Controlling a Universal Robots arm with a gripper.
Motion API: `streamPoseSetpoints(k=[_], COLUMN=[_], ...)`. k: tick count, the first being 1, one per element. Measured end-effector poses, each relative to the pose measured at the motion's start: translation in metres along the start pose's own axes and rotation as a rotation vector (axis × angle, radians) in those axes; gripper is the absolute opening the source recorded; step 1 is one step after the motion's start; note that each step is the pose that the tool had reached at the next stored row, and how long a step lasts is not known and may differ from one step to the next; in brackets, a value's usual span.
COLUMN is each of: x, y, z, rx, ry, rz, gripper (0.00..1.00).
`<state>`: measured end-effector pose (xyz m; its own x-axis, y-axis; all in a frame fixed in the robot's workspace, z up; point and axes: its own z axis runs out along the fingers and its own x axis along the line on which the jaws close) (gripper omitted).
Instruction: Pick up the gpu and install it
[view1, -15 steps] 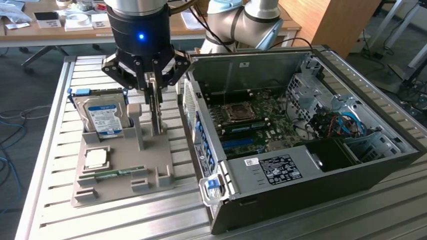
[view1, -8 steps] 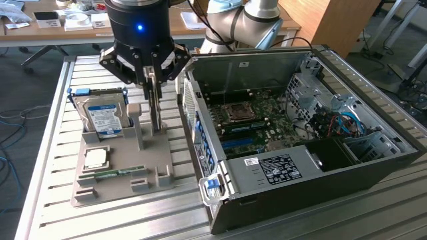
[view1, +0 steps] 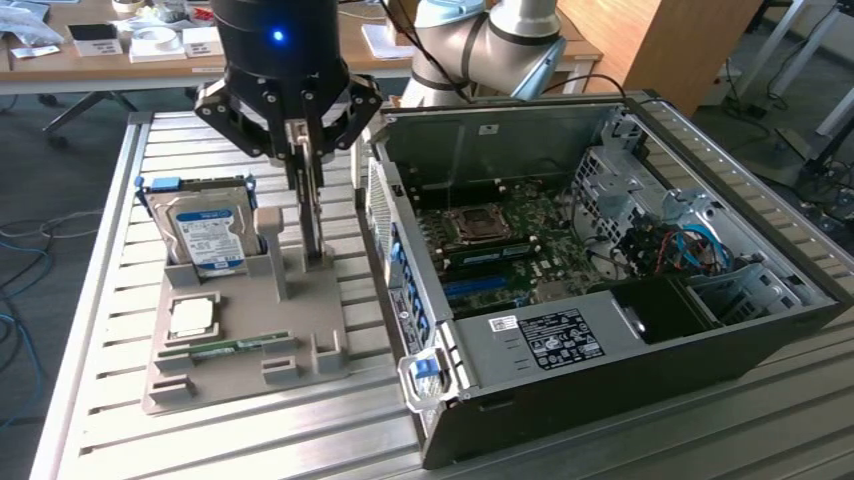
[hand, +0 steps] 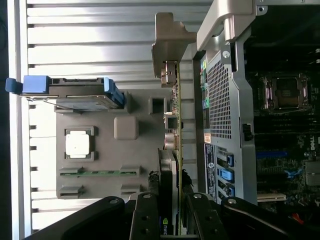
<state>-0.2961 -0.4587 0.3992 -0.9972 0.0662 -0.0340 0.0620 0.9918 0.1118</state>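
The gpu (view1: 311, 205) is a thin dark card standing on edge over the grey holder tray (view1: 310, 318), to the exterior view's left of the open computer case (view1: 601, 330). My gripper (view1: 306, 150) comes down on it from above, its fingers shut on the card's upper edge. In the wrist view the gpu (hand: 176, 130) appears edge-on with its pale metal bracket (hand: 170, 42) at the far end. The black fingers (hand: 149, 217) flank the card on both sides. The card's lower edge sits at the tray's slot; I cannot tell whether it still touches.
The tray also holds a silver hard drive (view1: 207, 235) in a blue caddy, a CPU (view1: 195, 317) and a green memory stick (view1: 240, 347). The case lies open, its motherboard (view1: 501, 235) facing up. A slatted metal table (view1: 120, 430) carries everything; desks stand behind.
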Motion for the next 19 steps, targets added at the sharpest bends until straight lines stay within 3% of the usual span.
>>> streamPoseSetpoints(k=[13, 19], x=[-0.0006, -0.0007], y=[0.0016, 0.0017], z=[-0.0108, -0.0112], rx=[0.0014, 0.0013], ry=[-0.0001, -0.0001], rz=[0.000, 0.000], gripper=[0.27, 0.27])
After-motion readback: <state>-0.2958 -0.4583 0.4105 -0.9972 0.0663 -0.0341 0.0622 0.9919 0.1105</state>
